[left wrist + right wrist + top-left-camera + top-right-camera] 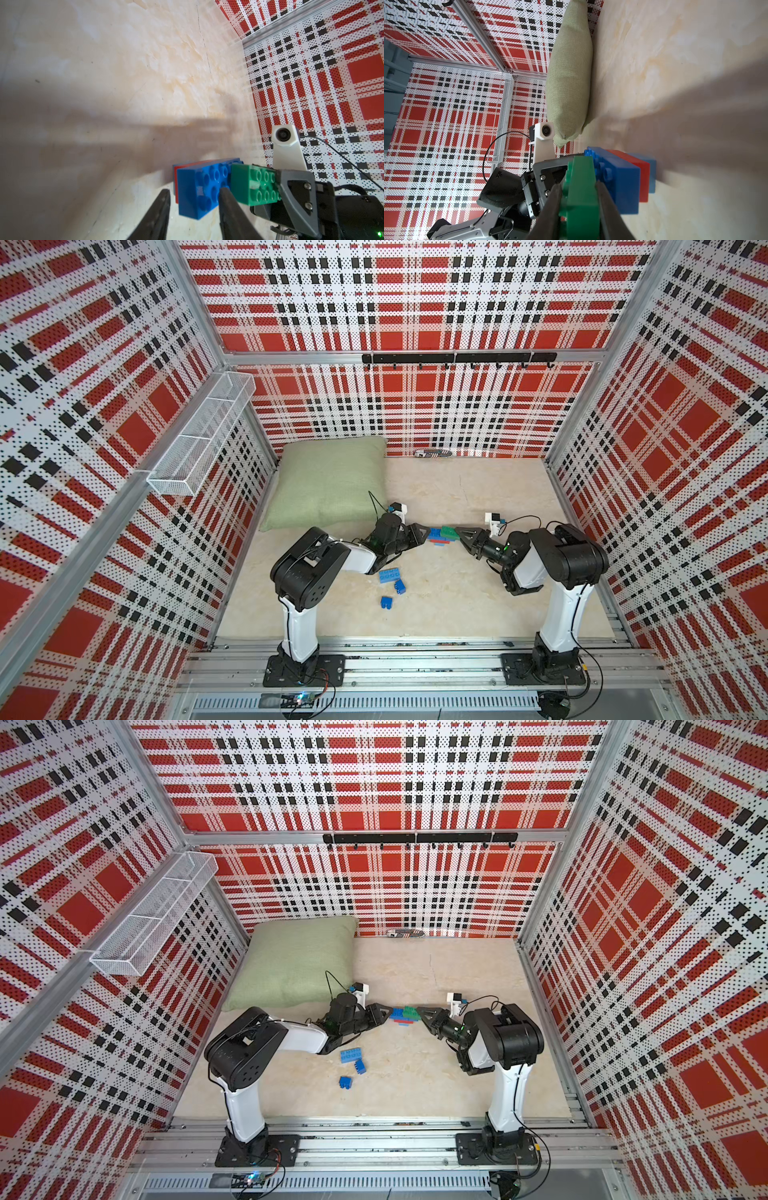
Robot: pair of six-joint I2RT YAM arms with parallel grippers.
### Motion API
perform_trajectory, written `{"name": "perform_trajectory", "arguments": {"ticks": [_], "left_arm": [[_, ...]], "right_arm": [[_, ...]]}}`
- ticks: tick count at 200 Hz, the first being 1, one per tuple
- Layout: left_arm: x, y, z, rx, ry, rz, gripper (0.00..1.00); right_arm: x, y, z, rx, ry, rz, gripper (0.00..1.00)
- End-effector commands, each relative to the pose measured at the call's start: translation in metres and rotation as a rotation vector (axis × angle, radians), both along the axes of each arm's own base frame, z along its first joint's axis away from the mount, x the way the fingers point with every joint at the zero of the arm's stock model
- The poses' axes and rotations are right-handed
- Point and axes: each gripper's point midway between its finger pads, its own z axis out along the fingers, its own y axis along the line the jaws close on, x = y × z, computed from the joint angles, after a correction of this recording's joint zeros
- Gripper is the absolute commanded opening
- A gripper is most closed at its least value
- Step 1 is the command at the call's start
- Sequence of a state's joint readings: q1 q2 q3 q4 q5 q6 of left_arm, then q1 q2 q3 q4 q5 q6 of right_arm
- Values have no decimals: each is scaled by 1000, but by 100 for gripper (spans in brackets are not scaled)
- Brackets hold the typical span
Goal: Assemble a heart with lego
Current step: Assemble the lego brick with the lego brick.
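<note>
— Starting from the left: what does the left gripper [195,190] do?

— Its jaws are parted and stand on both sides of the end of a blue brick [209,176]. One finger [163,201] shows a thin gap to the brick, so I judge it is not clamping. This brick belongs to the heart [441,536], which is in the middle of the table [478,614], between the two grippers. Whether it rests on the table or is lifted a little, I cannot tell.

— And on the right?

— The right gripper [578,186] is clenched on the green brick [583,166], the end piece of the heart on its side.

— What could go wrong?

— The joints, I think. The heart is held by one end brick only. If the left jaws press off-centre or push sideways, the green brick may snap off, or the layer with the red brick [641,176] may open. The two grippers are also very near, and their fingertips could hit each other.

— Is something in the way?

— The wire basket [199,435] on the left wall is well apart. The green pillow [328,485] lies behind the left gripper, near its camera cable. Three loose lego bricks [400,586] lie just beside the left forearm. To reach them the arm must first draw back. The hook rail [457,358] is far behind.
</note>
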State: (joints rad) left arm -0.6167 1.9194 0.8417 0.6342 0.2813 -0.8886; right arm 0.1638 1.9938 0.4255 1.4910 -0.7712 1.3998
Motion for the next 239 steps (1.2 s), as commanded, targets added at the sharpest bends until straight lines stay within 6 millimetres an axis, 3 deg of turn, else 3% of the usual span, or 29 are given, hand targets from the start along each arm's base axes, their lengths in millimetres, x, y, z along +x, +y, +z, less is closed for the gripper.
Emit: {"name": "perform_trajectory", "arguments": {"ticks": [1, 90, 150, 239], "left_arm": [[5, 2, 3, 28, -20, 3, 43], [12, 6, -4, 115, -28, 12, 43], [12, -2, 8, 115, -56, -2, 43], [3, -8, 26, 105, -91, -11, 44]], "right_arm": [[1, -5, 3, 4, -24, 14, 15], [6, -2, 12, -10, -28, 111, 16], [8, -8, 9, -5, -13, 126, 15], [-4, -5, 8, 6, -9, 48, 14]]}}
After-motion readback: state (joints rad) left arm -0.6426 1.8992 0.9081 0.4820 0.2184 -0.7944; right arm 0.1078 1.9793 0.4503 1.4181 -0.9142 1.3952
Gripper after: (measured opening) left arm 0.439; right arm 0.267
